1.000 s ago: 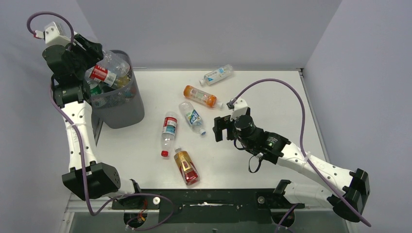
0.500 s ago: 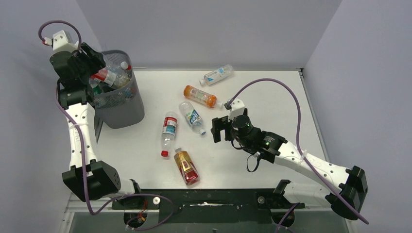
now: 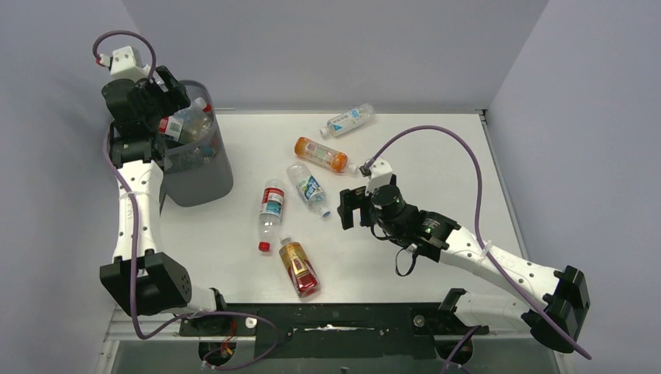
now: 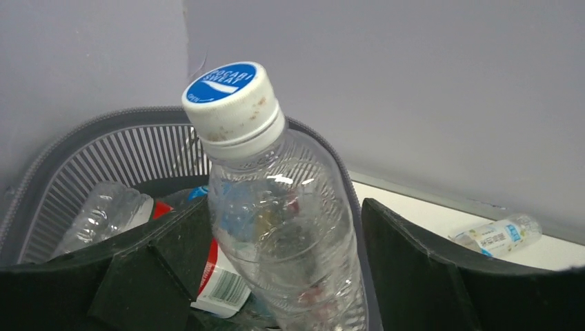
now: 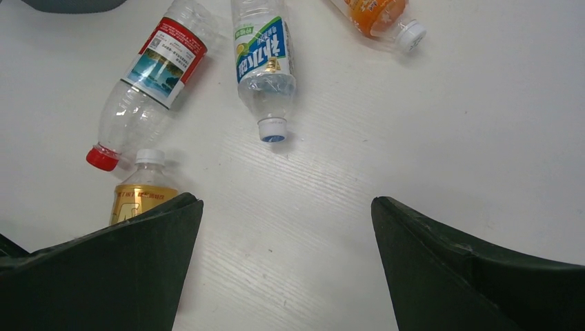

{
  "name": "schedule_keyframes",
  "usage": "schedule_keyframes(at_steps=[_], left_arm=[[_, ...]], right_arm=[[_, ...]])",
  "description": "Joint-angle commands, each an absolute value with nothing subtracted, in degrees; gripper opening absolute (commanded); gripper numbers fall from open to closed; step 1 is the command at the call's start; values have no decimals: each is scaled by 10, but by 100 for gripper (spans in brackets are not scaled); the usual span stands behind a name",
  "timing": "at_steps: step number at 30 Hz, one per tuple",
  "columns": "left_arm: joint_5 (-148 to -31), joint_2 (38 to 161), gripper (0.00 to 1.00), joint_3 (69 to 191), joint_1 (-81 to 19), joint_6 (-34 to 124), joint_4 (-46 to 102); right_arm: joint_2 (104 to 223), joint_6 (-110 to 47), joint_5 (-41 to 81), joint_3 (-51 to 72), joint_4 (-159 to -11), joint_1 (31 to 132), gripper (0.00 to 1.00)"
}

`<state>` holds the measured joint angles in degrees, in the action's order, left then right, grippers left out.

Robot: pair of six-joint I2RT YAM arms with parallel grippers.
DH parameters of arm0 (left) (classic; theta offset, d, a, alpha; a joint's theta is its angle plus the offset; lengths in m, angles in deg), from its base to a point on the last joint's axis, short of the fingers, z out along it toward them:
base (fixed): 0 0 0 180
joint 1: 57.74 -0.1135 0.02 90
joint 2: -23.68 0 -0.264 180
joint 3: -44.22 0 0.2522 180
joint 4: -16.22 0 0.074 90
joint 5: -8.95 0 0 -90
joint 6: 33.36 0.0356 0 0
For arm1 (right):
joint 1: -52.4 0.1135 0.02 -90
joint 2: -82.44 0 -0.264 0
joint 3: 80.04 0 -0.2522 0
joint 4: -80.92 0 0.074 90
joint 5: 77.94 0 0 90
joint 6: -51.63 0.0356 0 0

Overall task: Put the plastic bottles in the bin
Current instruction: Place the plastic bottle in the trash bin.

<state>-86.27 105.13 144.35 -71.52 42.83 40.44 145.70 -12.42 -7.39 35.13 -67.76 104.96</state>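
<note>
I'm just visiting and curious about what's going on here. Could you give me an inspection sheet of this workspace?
Surface: white table, no spills seen.
Job's things: mesh bin at far left, nearly full; five bottles lying on the table: white-labelled, orange, blue-green-labelled, red-labelled, amber.
Clutter: nothing seen.
Grippers: left gripper over the bin, opening to let go of a blue-capped bottle; right gripper open, empty, above the table.
Cables: purple left cable and right cable loop off the wrists.
Surroundings: plain grey walls on three sides.
</note>
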Motion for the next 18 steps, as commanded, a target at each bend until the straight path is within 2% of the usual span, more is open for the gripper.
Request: schedule_keyframes(at_steps=[1, 18], left_arm=[[-833, 1045, 80, 1451, -712, 424, 394], [-895, 999, 84, 1542, -682, 362, 481]], right_arm=[[1453, -119, -73, 355, -712, 1051, 100], [1484, -128, -25, 347, -718, 1052, 98]])
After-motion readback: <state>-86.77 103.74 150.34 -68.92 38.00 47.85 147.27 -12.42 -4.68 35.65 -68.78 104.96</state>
